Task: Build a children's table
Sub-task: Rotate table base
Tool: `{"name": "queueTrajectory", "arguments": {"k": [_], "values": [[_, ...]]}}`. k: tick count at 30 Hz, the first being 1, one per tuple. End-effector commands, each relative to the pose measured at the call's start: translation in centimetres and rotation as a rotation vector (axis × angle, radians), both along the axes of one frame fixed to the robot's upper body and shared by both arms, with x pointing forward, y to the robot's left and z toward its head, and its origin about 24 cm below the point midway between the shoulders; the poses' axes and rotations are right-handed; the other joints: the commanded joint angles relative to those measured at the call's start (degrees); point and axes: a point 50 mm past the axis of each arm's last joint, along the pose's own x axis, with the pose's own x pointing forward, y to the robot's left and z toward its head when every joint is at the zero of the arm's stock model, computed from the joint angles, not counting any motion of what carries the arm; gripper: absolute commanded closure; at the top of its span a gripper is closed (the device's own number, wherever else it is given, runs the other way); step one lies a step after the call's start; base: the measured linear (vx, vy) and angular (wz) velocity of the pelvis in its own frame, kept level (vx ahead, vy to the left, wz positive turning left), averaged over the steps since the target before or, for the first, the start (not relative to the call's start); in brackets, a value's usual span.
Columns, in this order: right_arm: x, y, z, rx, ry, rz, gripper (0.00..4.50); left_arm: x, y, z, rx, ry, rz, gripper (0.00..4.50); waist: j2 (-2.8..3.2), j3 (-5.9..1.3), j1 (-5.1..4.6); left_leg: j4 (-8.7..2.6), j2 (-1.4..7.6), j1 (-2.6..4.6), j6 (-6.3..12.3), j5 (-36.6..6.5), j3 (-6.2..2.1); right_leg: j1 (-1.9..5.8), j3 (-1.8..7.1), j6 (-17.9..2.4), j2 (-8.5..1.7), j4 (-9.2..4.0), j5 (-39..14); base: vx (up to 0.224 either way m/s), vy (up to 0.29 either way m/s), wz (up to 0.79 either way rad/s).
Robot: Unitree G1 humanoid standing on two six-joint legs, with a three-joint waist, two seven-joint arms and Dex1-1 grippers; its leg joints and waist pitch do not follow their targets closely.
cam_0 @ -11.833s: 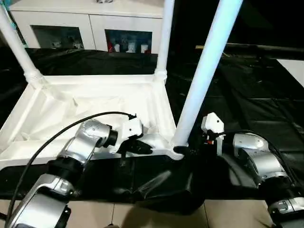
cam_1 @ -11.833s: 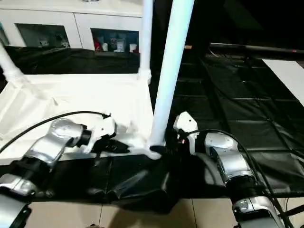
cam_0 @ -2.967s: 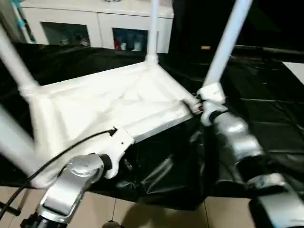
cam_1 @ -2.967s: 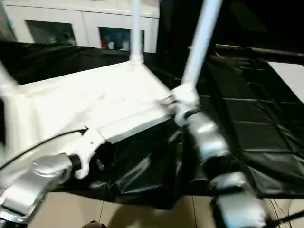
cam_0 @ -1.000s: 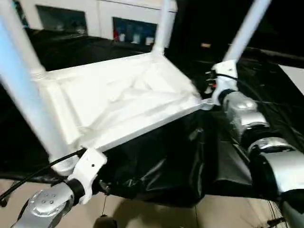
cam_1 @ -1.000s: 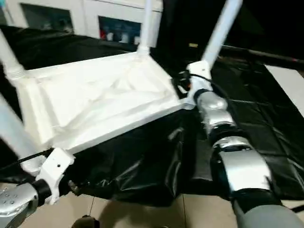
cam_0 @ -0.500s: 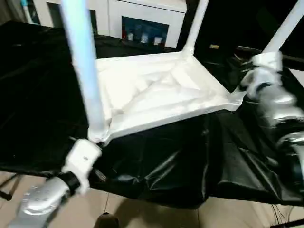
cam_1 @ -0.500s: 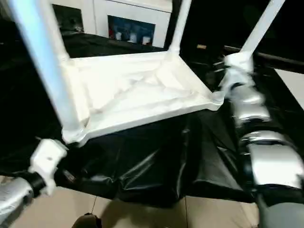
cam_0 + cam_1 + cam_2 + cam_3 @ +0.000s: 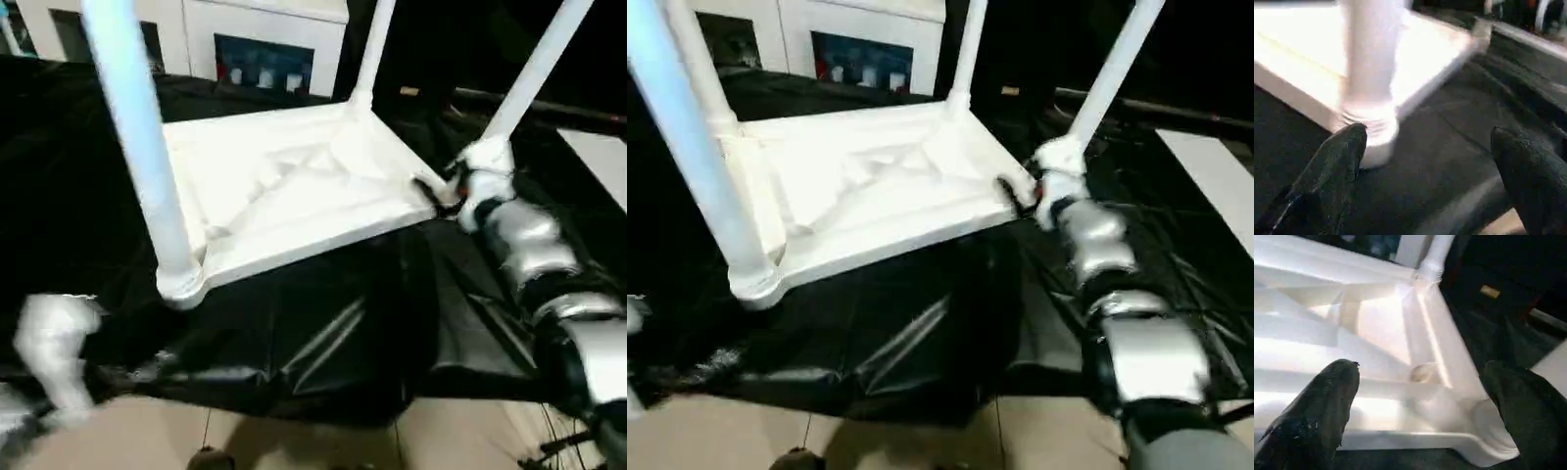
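surroundings: upturned small white plastic children's table [image 9: 294, 191] on black sheet [image 9: 323, 343]; white glass-door cabinet [image 9: 245, 44] behind
jaws: left gripper [image 9: 1425, 181] and right gripper [image 9: 1420, 416] apart
change: left gripper has dropped off the near leg [image 9: 137, 147]

One children's table [image 9: 284, 196], upside down on one black sheet [image 9: 323, 343]; four white legs [image 9: 137, 147] standing up from its corner sockets; two grippers, left gripper [image 9: 1425, 161] and right gripper [image 9: 1415, 401]; one white cabinet [image 9: 245, 29] behind, with two glass doors in view
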Motion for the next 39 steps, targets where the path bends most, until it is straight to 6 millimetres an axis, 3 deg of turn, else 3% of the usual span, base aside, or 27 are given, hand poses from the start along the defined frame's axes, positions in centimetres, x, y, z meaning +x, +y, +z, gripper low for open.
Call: {"name": "queueTrajectory", "arguments": {"k": [1, 3, 6, 9, 10, 12, 13, 14, 15, 16, 19, 20, 23, 25, 27, 28, 29, 30, 31, 32, 34, 36, 38, 39], "values": [[-0.3, -0.3, -0.5, -0.005, -0.005, -0.020, 0.02, 0.4, 1.0, 1.0, -0.019, -0.063, 0.025, 0.00, 1.33, -3.90, -0.11, -3.88, -0.17, 1.94, -0.01, -17.09, 1.14, 1.72, 1.26, -11.60, -0.54, -3.45, -8.19, 0.000, 0.000, 0.00], [-0.6, -0.2, -1.2, -0.003, 0.010, -0.023, 0.02, 1.2, 1.5, 1.6, -0.023, -0.114, 0.051, 0.00, 1.45, -3.97, 0.12, -4.11, 0.00, 2.28, -0.98, -19.19, 0.97, 1.58, 1.25, -10.55, -0.69, -3.63, -10.32, 0.000, 0.000, 0.00], [-0.9, -0.3, -2.0, 0.016, 0.034, -0.053, 0.02, 2.5, 1.3, 2.0, -0.044, -0.166, 0.067, 0.00, 1.44, -4.11, 0.33, -4.23, -0.03, 2.22, -2.28, -20.70, 0.77, 1.69, 1.24, -9.48, -0.96, -3.66, -12.12, 0.000, 0.000, 0.00], [-1.5, -0.8, -3.4, 0.061, 0.084, -0.158, 0.02, 5.0, 0.1, 2.1, -0.107, -0.228, 0.056, 0.00, 1.37, -4.24, 0.57, -4.12, -0.08, 2.57, -2.99, -20.69, 0.84, 1.45, 1.33, -9.05, -1.03, -3.73, -12.51, 0.000, 0.000, 0.00], [-2.0, -1.0, -4.3, 0.080, 0.110, -0.202, 0.02, 6.2, -0.9, 2.1, -0.159, -0.246, 0.025, 0.00, 1.40, -4.34, 0.46, -4.25, -0.18, 2.06, -3.67, -20.17, 0.64, 1.87, 1.29, -8.64, -1.17, -3.62, -13.00, 0.000, 0.000, 0.00], [-2.0, -1.1, -4.4, 0.082, 0.114, -0.209, 0.02, 6.4, -1.1, 2.1, -0.169, -0.249, 0.017, 0.00, 1.27, -4.50, 0.52, -4.08, -0.21, 2.25, -4.11, -20.70, 0.67, 1.68, 1.33, -8.36, -1.28, -3.74, -13.44, 0.000, 0.000, 0.00], [-2.1, -1.1, -4.6, 0.083, 0.117, -0.216, 0.02, 6.7, -1.2, 2.1, -0.178, -0.252, 0.008, 0.00, 0.91, -4.61, 0.22, -4.22, -0.26, 1.44, -4.24, -19.86, 0.43, 2.33, 1.18, -8.13, -1.34, -3.51, -13.43, 0.000, 0.000, 0.00], [-2.4, -1.3, -4.9, 0.080, 0.125, -0.236, 0.02, 7.2, -1.9, 2.2, -0.212, -0.262, -0.016, 0.00, 0.80, -4.62, 0.21, -4.18, -0.30, 1.33, -4.30, -19.61, 0.42, 2.37, 1.14, -7.86, -1.36, -3.49, -13.78, 0.000, 0.000, 0.00], [-2.5, -1.4, -5.1, 0.078, 0.131, -0.248, 0.02, 7.5, -2.3, 2.3, -0.231, -0.267, -0.030, 0.00, 1.88, -4.58, 0.20, -4.17, -0.33, 1.66, -4.64, -19.93, 0.41, 2.04, 1.21, -7.78, -1.34, -3.52, -13.96, 0.000, 0.000, 0.00], [-2.8, -1.6, -5.7, 0.066, 0.146, -0.279, 0.02, 8.2, -3.5, 2.4, -0.285, -0.270, -0.084, 0.00, 1.96, -4.60, -0.04, -3.93, -0.34, 2.10, -4.82, -21.16, 0.54, 1.64, 1.27, -8.06, -1.23, -3.75, -14.21, 0.000, 0.000, 0.00], [-3.2, -1.8, -6.4, 0.051, 0.175, -0.321, 0.02, 10.0, -6.5, 2.9, -0.358, -0.265, -0.208, 0.00, 2.31, -4.71, 0.01, -3.71, -0.48, 2.56, -4.98, -23.20, 0.60, 1.25, 1.27, -8.51, -1.11, -4.00, -15.26, 0.000, 0.000, 0.00], [-3.2, -1.8, -6.4, 0.046, 0.180, -0.322, 0.02, 10.2, -6.8, 3.0, -0.359, -0.264, -0.219, 0.00, 1.72, -4.80, -0.17, -3.86, -0.44, 1.84, -4.73, -22.48, 0.38, 1.94, 1.17, -8.53, -1.23, -3.76, -14.91, 0.000, 0.000, 0.00], [-3.2, -0.9, -6.7, 0.007, 0.205, -0.284, 0.02, 11.5, -7.8, 3.0, -0.330, -0.264, -0.238, 0.00, 1.88, -4.16, -0.50, -3.84, -0.63, 1.73, -4.09, -22.59, 0.53, 1.49, 1.25, -7.65, -1.08, -4.22, -17.56, 0.000, 0.000, 0.00], [-3.1, 0.2, -7.0, -0.001, 0.219, -0.243, 0.02, 12.0, -8.1, 2.7, -0.315, -0.249, -0.260, 0.00, 1.57, -3.87, -0.99, -3.99, -0.54, 1.48, -4.25, -22.84, 0.36, 1.57, 1.19, -6.80, -1.27, -4.43, -19.78, 0.000, 0.000, 0.00], [-3.1, 1.0, -7.1, 0.016, 0.221, -0.220, 0.02, 12.0, -8.3, 2.7, -0.302, -0.243, -0.282, 0.00, 2.29, -3.83, -1.20, -4.04, -0.46, 1.65, -4.31, -23.60, 0.18, 1.33, 1.22, -6.71, -1.33, -4.43, -20.95, 0.000, 0.000, 0.00], [-3.1, 1.5, -7.2, 0.025, 0.221, -0.210, 0.02, 11.7, -8.4, 2.8, -0.304, -0.235, -0.309, 0.00, 2.18, -3.81, -1.30, -4.08, -0.44, 1.62, -4.34, -23.87, 0.17, 1.34, 1.17, -6.75, -1.29, -4.51, -21.07, 0.000, 0.000, 0.00], [-3.0, 2.4, -7.3, 0.039, 0.224, -0.193, 0.02, 11.1, -8.7, 3.1, -0.308, -0.220, -0.355, 0.00, 2.81, -3.69, -1.21, -4.15, -0.39, 1.81, -4.67, -24.59, 0.09, 1.07, 1.20, -7.33, -1.30, -4.27, -20.34, 0.000, 0.000, 0.00], [-3.0, 3.0, -7.4, 0.047, 0.227, -0.183, 0.02, 10.6, -8.8, 3.3, -0.312, -0.209, -0.387, 0.00, 3.00, -3.66, -1.47, -4.30, -0.41, 1.70, -4.66, -25.28, -0.06, 1.25, 1.08, -7.98, -1.17, -4.16, -19.66, 0.000, 0.000, 0.00], [-2.9, 3.4, -7.3, 0.049, 0.234, -0.178, 0.02, 9.9, -9.5, 3.7, -0.314, -0.197, -0.433, 0.00, 2.60, -4.22, -1.44, -4.13, -0.17, 1.84, -4.58, -24.12, -0.02, 1.45, 1.09, -9.09, -1.33, -3.61, -17.38, 0.000, 0.000, 0.00], [-2.6, 3.8, -7.1, 0.055, 0.236, -0.168, 0.02, 9.2, -10.1, 4.3, -0.320, -0.186, -0.488, 0.00, 2.16, -4.22, -1.57, -4.17, -0.19, 1.66, -4.17, -23.21, 0.07, 1.56, 1.05, -9.52, -1.19, -3.66, -16.46, 0.000, 0.000, 0.00], [-2.3, 4.5, -6.7, 0.067, 0.233, -0.146, 0.02, 8.4, -11.2, 4.8, -0.368, -0.169, -0.570, 0.00, 3.01, -3.81, -1.22, -4.10, -0.17, 1.81, -3.89, -20.49, 0.40, 1.40, 1.18, -11.23, -0.99, -3.09, -11.28, 0.000, 0.000, 0.00], [-2.4, 5.0, -6.9, 0.040, 0.243, -0.122, 0.02, 7.8, -11.9, 4.7, -0.356, -0.149, -0.614, 0.00, 3.04, -3.27, -1.01, -4.22, -0.26, 1.54, -3.81, -19.99, 0.54, 1.47, 1.22, -10.96, -0.85, -3.11, -11.01, 0.000, 0.000, 0.00], [-2.5, 5.8, -7.1, 0.017, 0.259, -0.085, 0.02, 7.0, -13.0, 4.4, -0.331, -0.117, -0.674, 0.00, 2.30, -3.95, -0.65, -4.08, -0.25, 1.36, -3.67, -17.73, 0.51, 2.19, 1.21, -10.38, -1.28, -2.85, -10.99, 0.000, 0.000, 0.00], [-2.4, 6.2, -7.1, 0.021, 0.263, -0.073, 0.02, 6.8, -13.4, 4.4, -0.323, -0.106, -0.694, 0.00, 2.61, -3.71, -0.71, -4.17, -0.27, 1.31, -3.76, -17.27, 0.58, 1.99, 1.28, -10.22, -1.24, -3.02, -10.66, 0.000, 0.000, 0.00]]}}
